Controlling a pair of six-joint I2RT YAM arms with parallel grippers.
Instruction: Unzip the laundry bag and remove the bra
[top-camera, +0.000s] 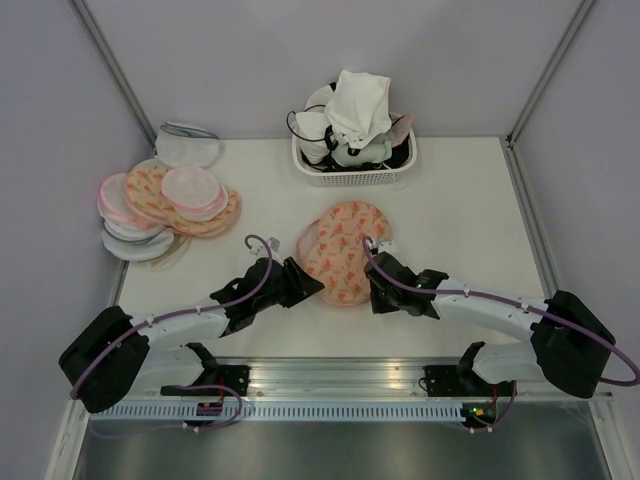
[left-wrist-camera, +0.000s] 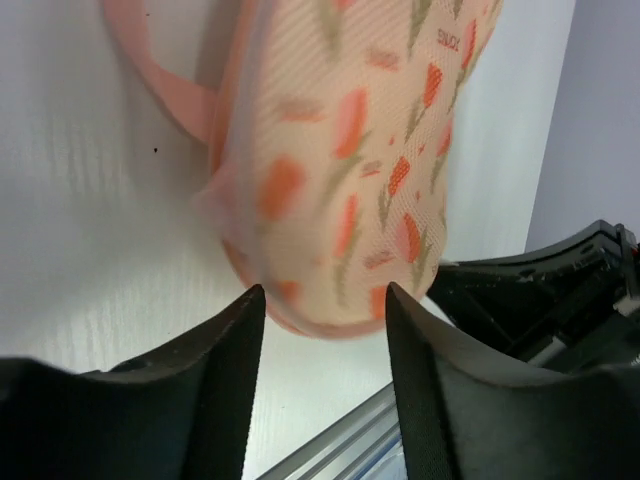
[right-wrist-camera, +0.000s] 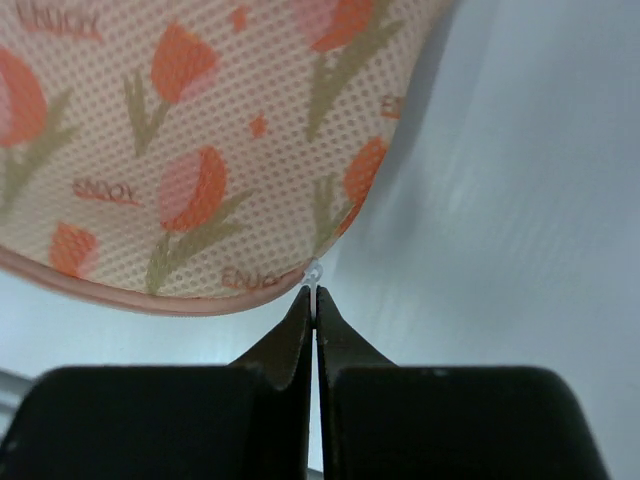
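Note:
The laundry bag is a rounded peach mesh pouch with orange tulip print and pink edging, lying at the table's middle. My left gripper is open at its near left edge; in the left wrist view the bag bulges just beyond the spread fingers. My right gripper is at the bag's near right edge, shut on the small white zip pull at the bag's rim. The bra is hidden.
A pile of similar peach and white-pink pouches lies at the left. A white basket with white and dark garments stands at the back. The metal rail runs along the near edge.

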